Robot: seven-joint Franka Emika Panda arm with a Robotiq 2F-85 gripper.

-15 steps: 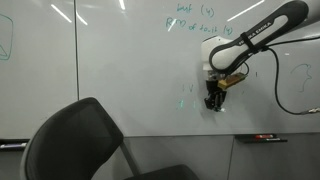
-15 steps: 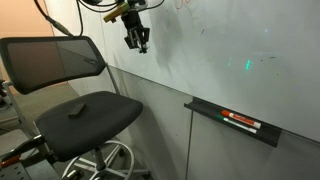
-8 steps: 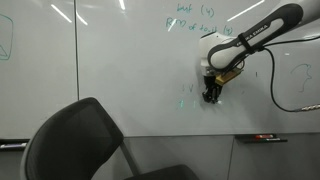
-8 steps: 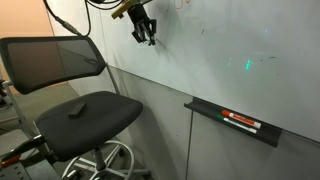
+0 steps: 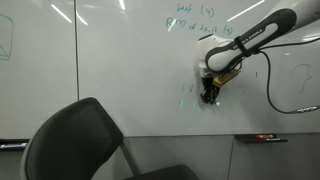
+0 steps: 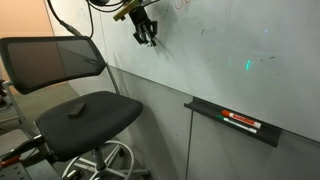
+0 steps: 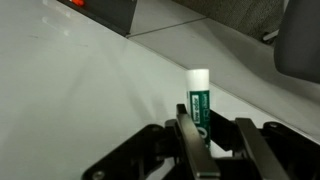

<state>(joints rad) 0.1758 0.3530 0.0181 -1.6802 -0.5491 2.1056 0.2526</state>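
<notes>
My gripper (image 5: 209,97) is at the whiteboard (image 5: 110,70), pointing down, just below green handwriting (image 5: 195,22). In the wrist view it (image 7: 218,140) is shut on a green-and-white marker (image 7: 197,97), whose white end points away from the board surface. In an exterior view the gripper (image 6: 147,38) sits close against the board, high above the marker tray (image 6: 235,124). Whether the marker tip touches the board cannot be told.
A black mesh office chair (image 6: 70,85) stands in front of the board; its back also shows in an exterior view (image 5: 75,140). A tray on the board holds a red marker (image 6: 240,122). A black cable (image 5: 275,90) hangs from the arm.
The gripper has moved up and a little sideways along the board over the last second, still holding the marker. Little motion in the last half second.
</notes>
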